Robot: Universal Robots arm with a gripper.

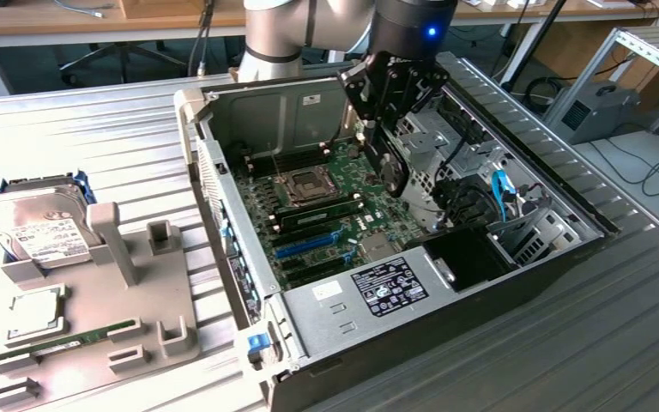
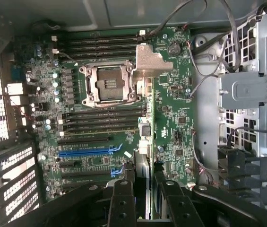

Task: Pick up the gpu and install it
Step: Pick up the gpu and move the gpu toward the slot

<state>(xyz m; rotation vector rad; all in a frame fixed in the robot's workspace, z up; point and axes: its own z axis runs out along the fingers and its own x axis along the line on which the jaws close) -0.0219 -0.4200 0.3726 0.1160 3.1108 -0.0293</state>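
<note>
Grip: fingers (image 2: 121,203) closed on dark gpu card with round black fan shroud (image 1: 391,169), edge-down above green motherboard (image 1: 341,215) in open grey computer case (image 1: 278,99). Likely best: keep card upright, parallel to blue motherboard slot (image 2: 83,152).

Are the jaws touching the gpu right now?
Touching. The wrist view shows the gpu edge-on with both jaws pressed against its sides; in the exterior view it hangs from the gripper above the motherboard.

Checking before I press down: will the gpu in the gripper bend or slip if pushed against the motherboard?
Probably stiff: the gpu hangs on edge from the gripper without sagging. It could pivot, being gripped only near its top. Likely fragile: its fan faces outward, unshielded.
</note>
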